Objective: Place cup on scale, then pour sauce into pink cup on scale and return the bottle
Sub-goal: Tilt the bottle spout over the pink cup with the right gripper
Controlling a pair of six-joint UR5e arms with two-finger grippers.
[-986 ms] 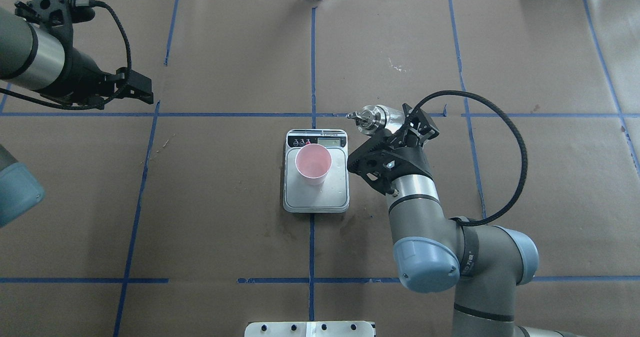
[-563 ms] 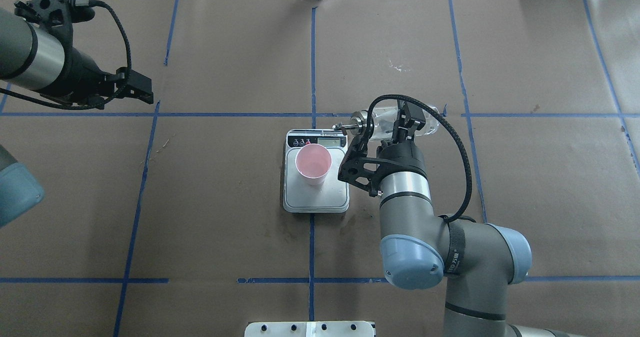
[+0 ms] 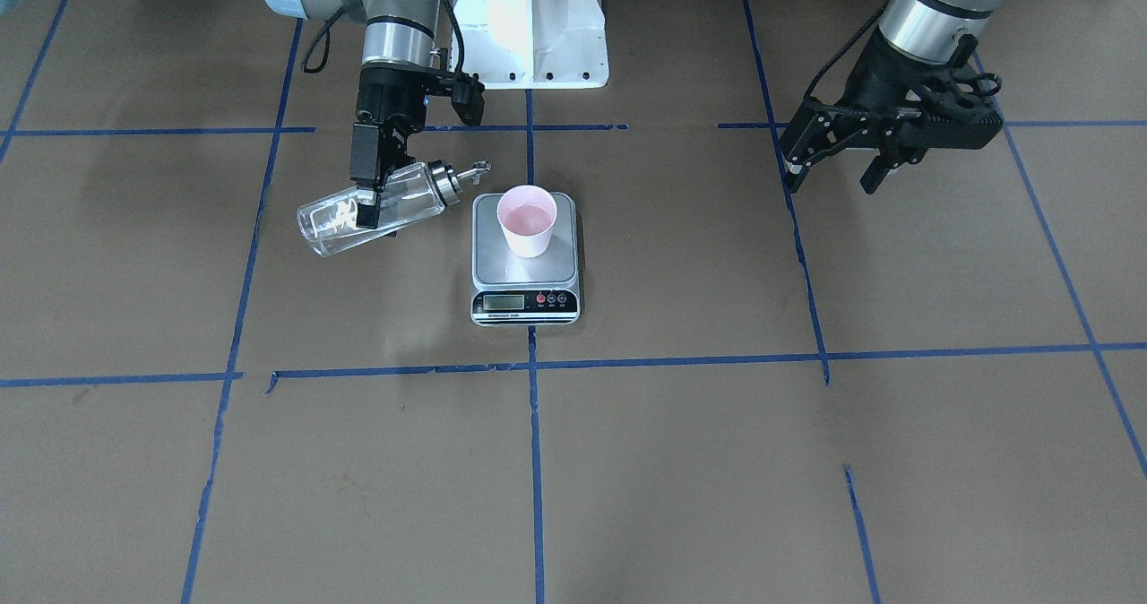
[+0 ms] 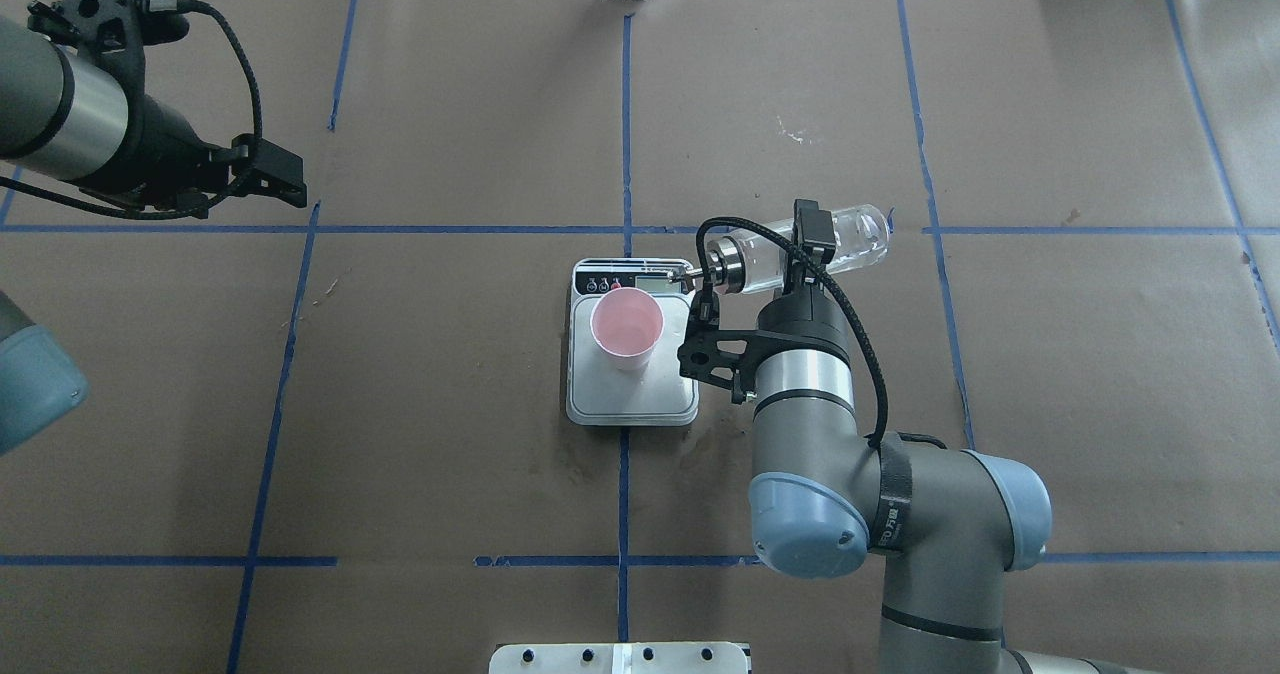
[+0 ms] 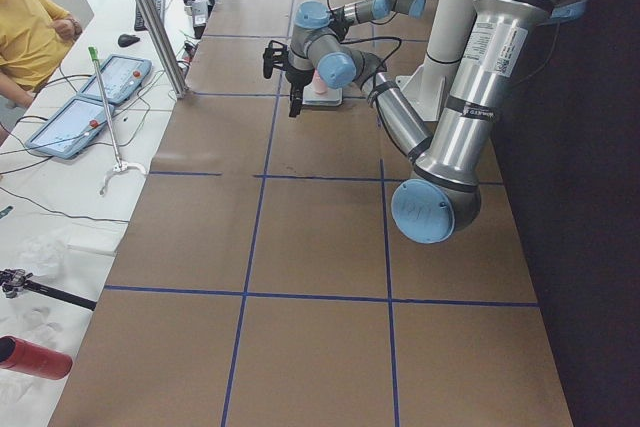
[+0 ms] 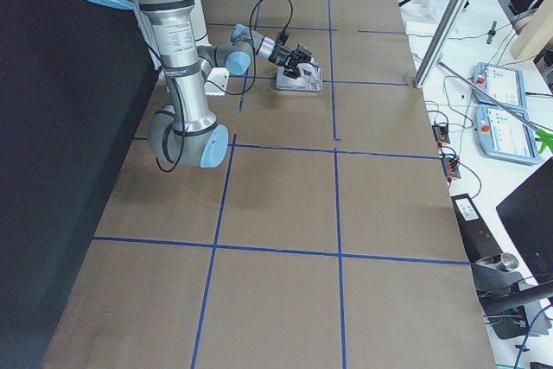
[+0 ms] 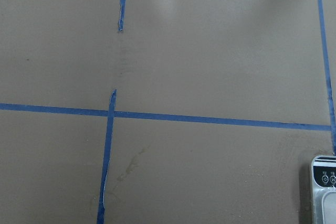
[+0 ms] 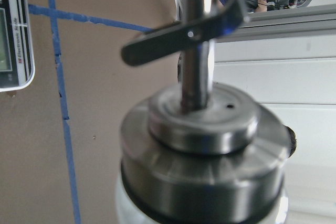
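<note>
The brown paper-covered surface (image 4: 450,404), gridded with blue tape (image 4: 624,104), carries everything here. The right arm (image 4: 800,394) reaches in beside the scale, while the left arm (image 4: 60,124) hangs well off to its own side, far from the task's things. The left gripper (image 3: 829,178) is spread wide with nothing between its fingers.

The scale (image 3: 525,268) sits near the middle of the surface on a tape line, its display panel facing away from the robot.

The right gripper (image 3: 372,210) is clamped around the clear body of the bottle (image 4: 850,239), which lies tipped close to level – base pointing away from the scale, silver cap (image 8: 205,145) toward it. From overhead the spout (image 4: 682,272) reaches over the scale's display end at the corner nearest the right arm, and stops short of the cup.

The cup (image 4: 627,326) stands upright on the steel platform, its pink inside showing, apart from both bottle and gripper. Whether it holds any liquid – that cannot be told.
</note>
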